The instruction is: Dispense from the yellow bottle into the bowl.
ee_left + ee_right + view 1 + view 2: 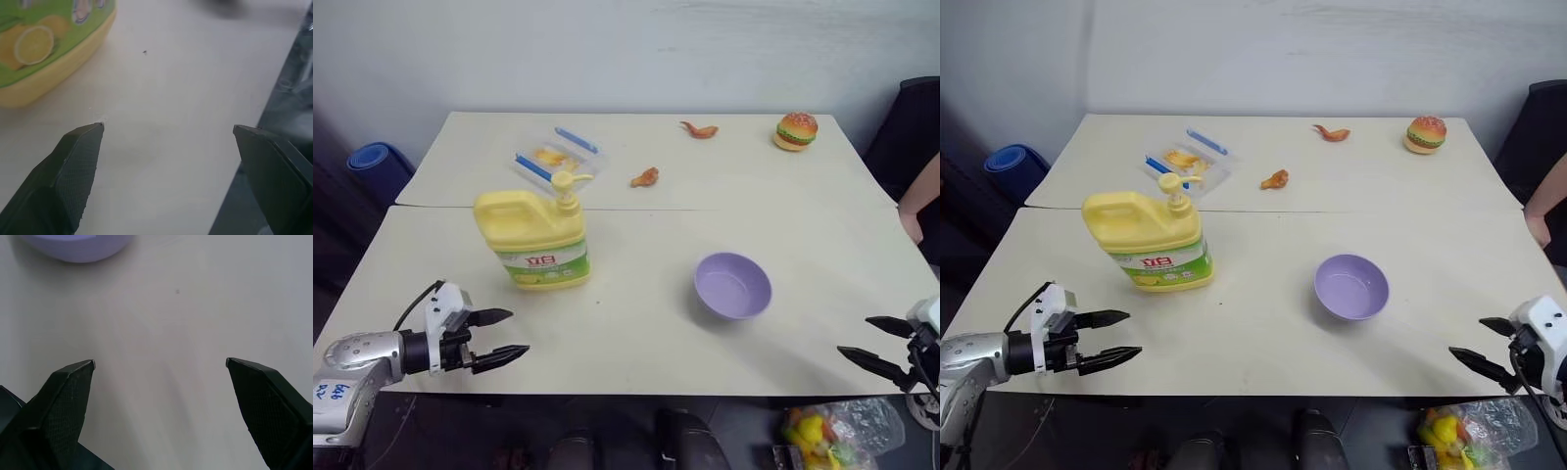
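Note:
The yellow bottle (533, 238), a squat jug with a pump top and a green-white label, stands upright left of the table's middle; its base edge shows in the left wrist view (44, 44). The lavender bowl (732, 285) sits to its right, upright and empty, its rim visible in the right wrist view (78, 245). My left gripper (509, 335) hovers open over the front left edge, short of the bottle. Near the front right edge, my right gripper (864, 340) is open too, a good way from the bowl. Neither holds anything.
On the far table lie a clear plastic box with blue strips (553, 157), two orange toy food pieces (645, 177) (699, 129) and a toy burger (796, 130). A blue roll (374, 161) lies beyond the left edge. A person's arm (920, 211) shows at right.

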